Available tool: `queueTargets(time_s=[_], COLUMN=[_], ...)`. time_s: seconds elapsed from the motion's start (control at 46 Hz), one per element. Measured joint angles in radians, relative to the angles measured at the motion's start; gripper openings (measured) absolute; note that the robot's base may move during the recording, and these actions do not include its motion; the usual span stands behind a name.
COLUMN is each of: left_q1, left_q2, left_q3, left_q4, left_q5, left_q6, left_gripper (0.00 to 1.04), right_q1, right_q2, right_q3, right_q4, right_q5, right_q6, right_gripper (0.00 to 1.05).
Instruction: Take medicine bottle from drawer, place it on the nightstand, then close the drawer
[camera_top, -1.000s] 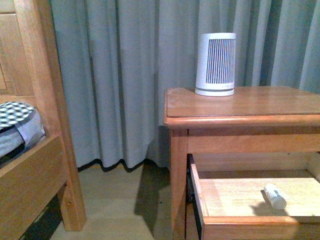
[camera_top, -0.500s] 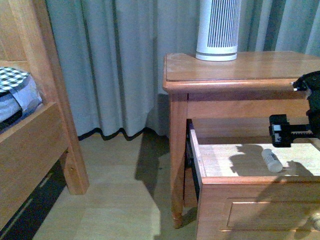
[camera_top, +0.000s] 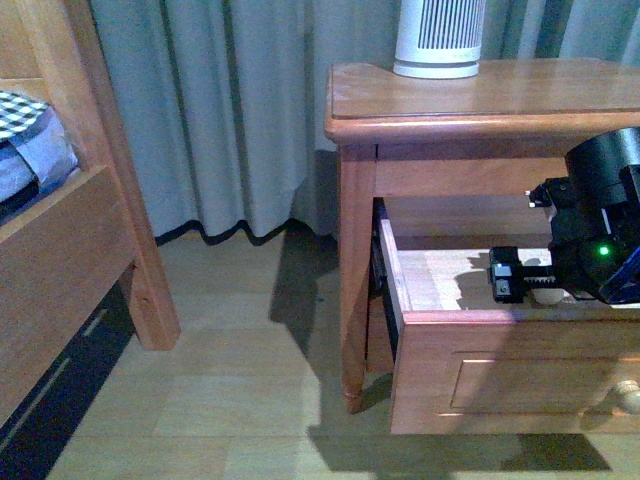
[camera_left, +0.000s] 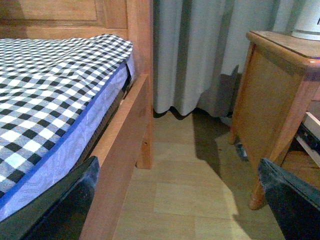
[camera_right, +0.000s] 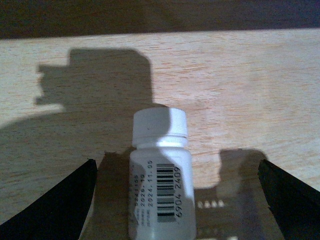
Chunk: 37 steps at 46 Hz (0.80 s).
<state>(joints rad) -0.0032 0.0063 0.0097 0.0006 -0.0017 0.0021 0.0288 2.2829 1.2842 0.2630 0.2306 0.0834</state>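
Observation:
The medicine bottle (camera_right: 161, 185), small and white with a white cap and a barcode, lies on its side on the pale floor of the open drawer (camera_top: 520, 365). My right gripper (camera_right: 176, 200) is open and low in the drawer. The bottle lies between its two dark fingers (camera_right: 55, 205), neither touching it. In the front view that gripper (camera_top: 535, 280) hides most of the bottle. The nightstand (camera_top: 480, 100) top is above the drawer. My left gripper (camera_left: 177, 200) hangs open over the floor, empty, between bed and nightstand.
A large white-and-grey ribbed cylinder (camera_top: 438, 38) stands at the back of the nightstand top. The wooden bed frame (camera_top: 90, 230) with its checked mattress (camera_left: 45, 90) is at the left. A grey curtain (camera_top: 240, 110) hangs behind. The drawer's round knob (camera_top: 628, 397) sticks out at the front.
The front view has tilted downward. My right gripper came in from the right and moved down and leftward into the drawer, over the bottle.

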Motion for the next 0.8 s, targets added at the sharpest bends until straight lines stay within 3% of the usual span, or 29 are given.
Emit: queueTargets(time_s=[0.152,0.609,0.804], left_q1=[0.0,0.0,0.0], left_q2=[0.0,0.0,0.0], left_q3=[0.0,0.0,0.0], left_q4=[0.0,0.0,0.0], left_q5=[0.0,0.0,0.001], left_q6=[0.0,0.0,0.0], left_gripper=[0.98,0.98,0.98], right_q1=[0.0,0.027,0.072], right_q2=[0.029,0.005,-0.158], right_q3=[0.027,-0.016,-0.152], right_q4=[0.018,0.04,0.135], right_q5=[0.0,0.024,0.109], right_q6=[0.006,0.029,-0.012], right_gripper=[0.96,0.33,0.3])
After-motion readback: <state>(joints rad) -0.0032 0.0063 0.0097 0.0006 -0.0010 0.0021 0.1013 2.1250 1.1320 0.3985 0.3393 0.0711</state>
